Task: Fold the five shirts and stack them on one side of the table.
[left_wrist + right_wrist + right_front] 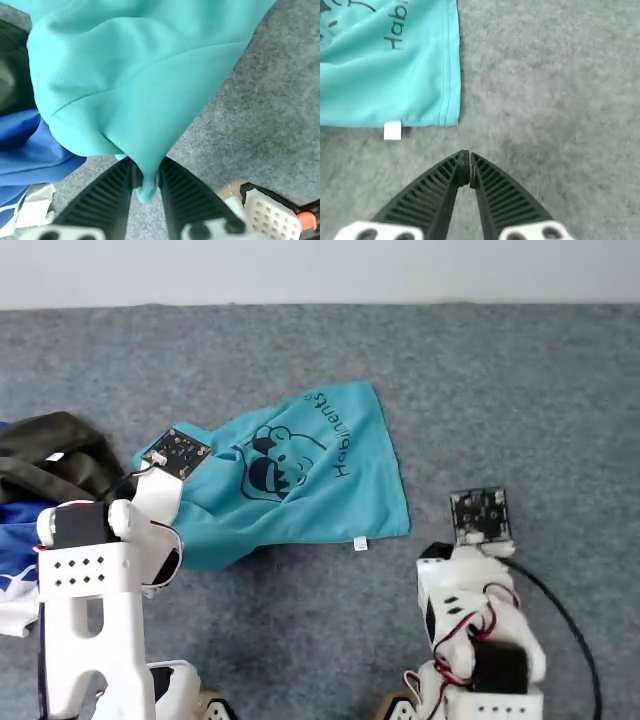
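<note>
Fabric of the teal shirt (140,75) sits pinched in the left claw (145,175), while the right claw (465,170), clenched empty, hangs just short of the shirt's tagged hem.

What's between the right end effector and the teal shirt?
Bare grey tabletop separates the right end effector from the teal shirt, per the right wrist view.

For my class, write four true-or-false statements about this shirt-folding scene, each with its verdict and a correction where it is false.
1. The left gripper pinches the teal shirt. True.
2. The right gripper holds the teal shirt's hem. False: it is shut on nothing, over the grey table, apart from the hem.
3. A blue shirt lies near the left gripper. True.
4. The teal shirt is folded into a neat square. False: it lies spread out, with one end bunched up.
</note>
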Controlling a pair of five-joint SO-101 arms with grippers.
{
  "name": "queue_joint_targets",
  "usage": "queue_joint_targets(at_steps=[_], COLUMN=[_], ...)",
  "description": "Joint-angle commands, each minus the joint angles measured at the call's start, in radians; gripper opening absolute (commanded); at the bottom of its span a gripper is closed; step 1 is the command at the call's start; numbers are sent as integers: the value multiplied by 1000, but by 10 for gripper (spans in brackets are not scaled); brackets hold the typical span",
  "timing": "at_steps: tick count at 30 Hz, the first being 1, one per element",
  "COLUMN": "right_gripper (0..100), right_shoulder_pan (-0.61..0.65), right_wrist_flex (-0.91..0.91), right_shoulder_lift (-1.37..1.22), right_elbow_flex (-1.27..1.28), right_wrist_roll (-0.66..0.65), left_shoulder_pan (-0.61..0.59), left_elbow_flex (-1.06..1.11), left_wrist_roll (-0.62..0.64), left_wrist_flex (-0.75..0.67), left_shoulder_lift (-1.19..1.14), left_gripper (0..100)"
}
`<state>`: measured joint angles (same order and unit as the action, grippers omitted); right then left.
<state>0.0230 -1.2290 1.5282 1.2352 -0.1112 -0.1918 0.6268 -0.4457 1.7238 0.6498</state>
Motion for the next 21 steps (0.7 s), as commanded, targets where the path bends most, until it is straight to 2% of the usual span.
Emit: queue_joint_targets(at_steps=[1, 7, 14, 17, 19, 21], right_gripper=[8, 9, 19, 137, 249, 316], right_shoulder_pan=[36, 68, 90, 111, 124, 145], right_wrist_flex=[-2, 7, 4, -4, -4, -2], right_shoulder_lift=[-325, -776, -1099, -1207, -1262, -1311], right_elbow_flex=[-216, -468, -658, -717, -738, -756], right_wrist_roll=[-25, -238, -526, -578, -578, -577], left_shoulder_pan=[-5, -6, -6, -6, -6, -6], left_elbow_flex=[-5, -10, -10, -10, -10, -10], left_wrist_roll=[5, 6, 6, 6, 6, 6], left_wrist_flex=[14, 14, 14, 14, 14, 14], left_shoulder_lift=[28, 29, 29, 29, 29, 29], left_gripper=[13, 13, 13, 13, 13, 13])
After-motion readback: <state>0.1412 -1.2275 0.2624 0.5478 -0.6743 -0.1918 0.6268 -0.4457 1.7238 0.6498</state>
